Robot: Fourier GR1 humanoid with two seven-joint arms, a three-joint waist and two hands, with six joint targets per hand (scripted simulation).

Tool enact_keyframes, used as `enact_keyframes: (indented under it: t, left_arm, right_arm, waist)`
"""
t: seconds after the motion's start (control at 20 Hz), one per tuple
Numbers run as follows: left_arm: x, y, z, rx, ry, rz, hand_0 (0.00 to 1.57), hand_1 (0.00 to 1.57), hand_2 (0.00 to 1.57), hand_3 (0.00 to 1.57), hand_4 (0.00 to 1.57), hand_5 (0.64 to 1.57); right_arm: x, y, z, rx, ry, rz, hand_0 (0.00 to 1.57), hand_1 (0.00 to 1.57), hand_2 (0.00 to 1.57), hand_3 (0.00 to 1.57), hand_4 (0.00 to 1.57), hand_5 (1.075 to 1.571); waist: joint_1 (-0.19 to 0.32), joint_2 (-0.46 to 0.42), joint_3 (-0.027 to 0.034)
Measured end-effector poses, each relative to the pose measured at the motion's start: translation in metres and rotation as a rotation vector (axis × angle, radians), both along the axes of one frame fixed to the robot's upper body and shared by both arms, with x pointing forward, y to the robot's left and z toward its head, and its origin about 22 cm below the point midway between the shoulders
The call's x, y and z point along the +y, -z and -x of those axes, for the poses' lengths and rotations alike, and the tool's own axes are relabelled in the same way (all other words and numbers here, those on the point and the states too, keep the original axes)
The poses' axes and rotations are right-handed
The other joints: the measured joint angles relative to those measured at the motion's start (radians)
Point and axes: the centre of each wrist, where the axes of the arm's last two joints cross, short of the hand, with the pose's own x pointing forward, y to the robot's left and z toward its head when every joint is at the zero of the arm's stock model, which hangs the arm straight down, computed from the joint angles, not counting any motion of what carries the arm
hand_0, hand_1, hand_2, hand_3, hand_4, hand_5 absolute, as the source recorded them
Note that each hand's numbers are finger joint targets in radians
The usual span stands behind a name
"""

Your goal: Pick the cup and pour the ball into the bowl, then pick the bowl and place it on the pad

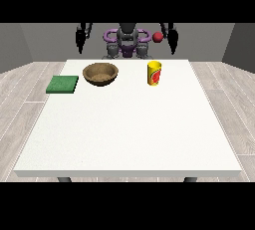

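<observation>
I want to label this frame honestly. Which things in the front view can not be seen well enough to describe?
- Front view: the inside of the yellow cup is hidden by its own wall.
- The red ball shows beside the hand at the view's right; whether they touch cannot be told, both being small.
- Both that hand and the hand at the view's left are too small for their fingers to be read.
- The table's legs are cut off by the lower edge.

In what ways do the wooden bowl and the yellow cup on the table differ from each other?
The wooden bowl is brown, wide and low; the yellow cup is narrow and tall, with a red mark on its side. The bowl stands nearer the green pad, at the view's left; the cup stands at the view's right. Both stand upright on the white table, and no hand touches them.
</observation>
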Motion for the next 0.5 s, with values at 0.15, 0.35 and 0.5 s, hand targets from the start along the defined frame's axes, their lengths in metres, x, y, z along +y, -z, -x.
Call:
enact_keyframes:
  t: [0.15,0.35,0.5]
  left_arm:
    - [0.004,-0.011,-0.001,-0.016,0.002,-0.019,0.00,0.00,0.00,0.00,0.00,1.562]
    - [0.004,-0.021,0.002,0.006,0.010,0.001,0.00,0.00,0.00,0.00,0.00,1.563]
    - [0.000,-0.016,0.021,0.108,0.020,0.090,0.00,0.00,0.00,0.00,0.00,1.557]
  right_arm:
    - [-0.002,-0.011,-0.001,-0.014,-0.003,0.009,0.00,0.00,0.00,0.00,0.58,1.570]
    - [0.001,-0.018,0.004,0.017,-0.009,-0.032,0.00,0.00,0.00,0.00,0.54,1.571]
    - [0.006,-0.008,0.025,0.136,0.018,-0.138,0.00,0.00,0.00,0.00,0.53,1.569]
  waist:
    - [-0.001,-0.098,-0.0031]
    - [-0.007,-0.238,-0.0063]
    - [-0.012,-0.371,-0.0079]
